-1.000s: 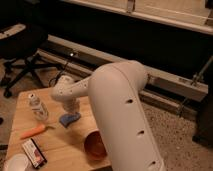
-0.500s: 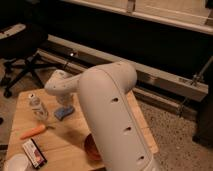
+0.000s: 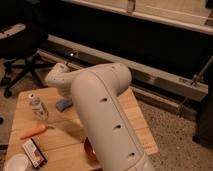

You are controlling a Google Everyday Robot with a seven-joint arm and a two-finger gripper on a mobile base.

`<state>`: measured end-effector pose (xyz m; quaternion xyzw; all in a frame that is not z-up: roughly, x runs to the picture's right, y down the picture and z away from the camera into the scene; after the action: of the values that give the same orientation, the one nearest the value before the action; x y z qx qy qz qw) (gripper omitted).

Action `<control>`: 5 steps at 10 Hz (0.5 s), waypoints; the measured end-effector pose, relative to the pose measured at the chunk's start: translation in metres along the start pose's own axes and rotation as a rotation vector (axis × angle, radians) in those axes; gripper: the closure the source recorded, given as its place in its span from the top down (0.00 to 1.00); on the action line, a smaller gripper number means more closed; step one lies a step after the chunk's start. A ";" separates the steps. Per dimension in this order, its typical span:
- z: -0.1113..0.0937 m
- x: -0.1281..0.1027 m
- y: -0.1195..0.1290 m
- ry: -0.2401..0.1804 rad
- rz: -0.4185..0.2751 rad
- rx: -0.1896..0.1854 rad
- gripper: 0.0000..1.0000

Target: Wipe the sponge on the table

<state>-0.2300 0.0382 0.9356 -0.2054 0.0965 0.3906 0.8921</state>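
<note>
One small light-blue rectangular sponge (image 3: pixel 63 105) is held low over the pale-wood planked table (image 3: pixel 139 127), towards its far edge, near the clear plastic bottle (image 3: pixel 37 106). The gripper (image 3: pixel 63 95) sits low, right over the sponge, half hidden behind the big white arm (image 3: pixel 105 115). Clamped or spread, I cannot tell. The orange carrot (image 3: pixel 33 131) lies nearer, well apart.

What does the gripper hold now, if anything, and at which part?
The blue sponge; at which part cannot be told. The gripper is low over the sponge, toward the far side of the table, but the arm covers where they meet.
</note>
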 end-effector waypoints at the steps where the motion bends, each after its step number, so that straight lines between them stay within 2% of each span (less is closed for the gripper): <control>1: 0.003 -0.003 -0.009 0.003 0.016 0.011 0.15; 5: 0.010 -0.002 -0.051 0.024 0.091 0.059 0.15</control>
<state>-0.1935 0.0102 0.9595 -0.1790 0.1282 0.4252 0.8779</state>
